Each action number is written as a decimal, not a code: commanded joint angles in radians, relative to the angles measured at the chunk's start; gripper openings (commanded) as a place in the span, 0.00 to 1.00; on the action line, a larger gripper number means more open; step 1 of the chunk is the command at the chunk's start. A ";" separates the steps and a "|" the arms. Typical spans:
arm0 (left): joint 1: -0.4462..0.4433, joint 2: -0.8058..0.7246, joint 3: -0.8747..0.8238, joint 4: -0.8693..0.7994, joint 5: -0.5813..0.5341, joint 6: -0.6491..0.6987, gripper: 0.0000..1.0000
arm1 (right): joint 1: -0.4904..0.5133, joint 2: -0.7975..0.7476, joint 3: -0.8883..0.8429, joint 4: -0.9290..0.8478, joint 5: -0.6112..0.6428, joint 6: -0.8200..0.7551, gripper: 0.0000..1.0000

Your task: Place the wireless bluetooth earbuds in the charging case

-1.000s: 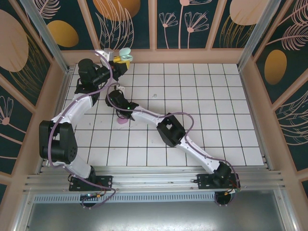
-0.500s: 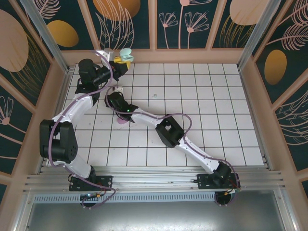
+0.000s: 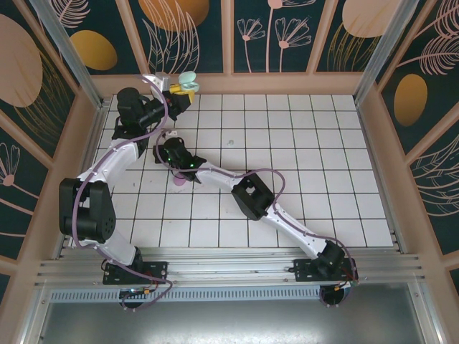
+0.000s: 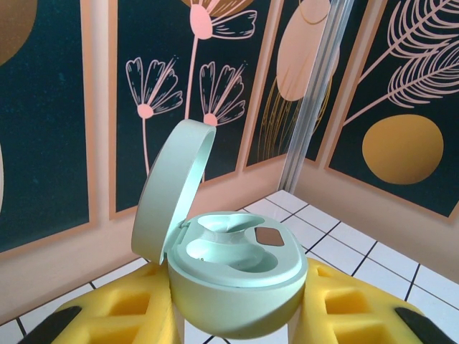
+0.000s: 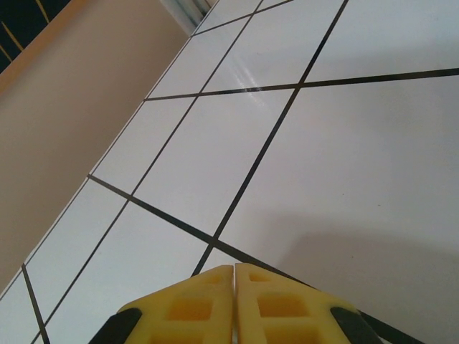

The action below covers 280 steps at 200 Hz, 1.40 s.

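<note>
A mint green charging case (image 4: 237,279) with its lid (image 4: 168,190) swung open sits between my left gripper's yellow fingers (image 4: 122,312). That left gripper (image 3: 179,89) is shut on the case (image 3: 188,79), held up by the back wall at the far left. The case's two wells look hollow. My right gripper (image 5: 234,266) is shut with nothing between its fingers, low over white tiles just in front of the left one. A tiny pale speck (image 3: 229,142) lies on a tile to its right, too small to name as an earbud.
A pink rounded object (image 3: 178,182) lies on the tiles, half under my right forearm (image 3: 215,174). The peach back wall (image 4: 64,258) stands right behind the case. The side wall (image 5: 79,122) runs close on the right gripper's left.
My right gripper's jaws have closed fully on nothing, and that arm has shifted a little to the left. The left arm and the case have not moved.
</note>
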 commanded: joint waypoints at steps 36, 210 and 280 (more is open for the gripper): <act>0.009 -0.026 -0.018 -0.005 0.023 0.013 0.00 | 0.035 -0.056 -0.079 -0.106 -0.031 -0.140 0.04; 0.009 -0.072 -0.022 -0.050 0.010 0.014 0.00 | 0.068 -0.376 -0.483 -0.014 -0.048 -0.204 0.13; 0.009 -0.066 -0.013 -0.067 0.015 0.015 0.00 | 0.055 -0.231 -0.216 -0.107 -0.211 -0.318 0.39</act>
